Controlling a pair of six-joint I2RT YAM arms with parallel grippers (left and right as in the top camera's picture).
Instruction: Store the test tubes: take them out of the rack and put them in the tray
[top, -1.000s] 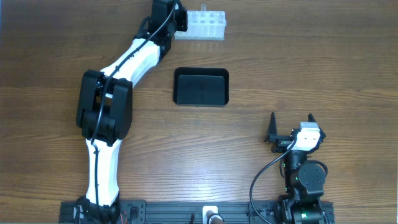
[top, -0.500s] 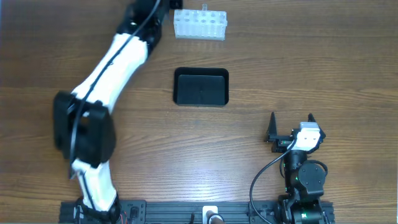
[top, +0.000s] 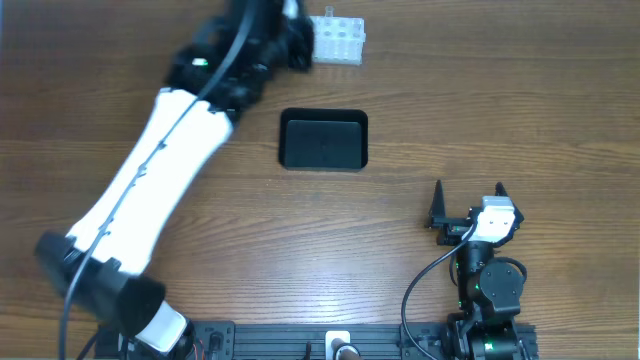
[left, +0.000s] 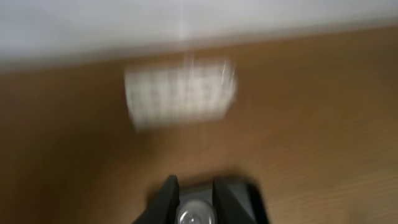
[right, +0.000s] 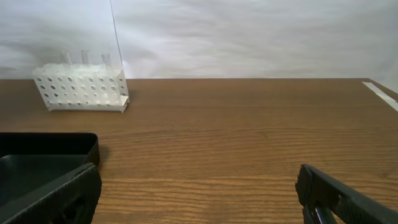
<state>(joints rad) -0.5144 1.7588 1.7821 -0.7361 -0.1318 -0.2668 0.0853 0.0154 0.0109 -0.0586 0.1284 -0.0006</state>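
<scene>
Left gripper (left: 193, 185): hangs near the left end of the rack. It is smeared, but it has hold of a tube.
Right gripper (top: 468, 207): spread wide with nothing in it, low by its own base and well apart from the tray.
Table (top: 520, 100): plain wood.
Tray (top: 323, 141): black and shallow, and it looks empty. It lies between the rack and the arm bases.
Rack (top: 336, 40): white and upright at the far edge of the table, beyond the tray.
Test tubes (right: 85, 58): clear, one in the left gripper and the others standing in the rack, with a few tops poking above it.
Step in hand: probably carrying a tube pulled from the rack over to the tray.
Doing it well: keep hold of the tube, bring it over the tray and lower it in. Lay it down and open gently, so the tube is not dropped or knocked.
</scene>
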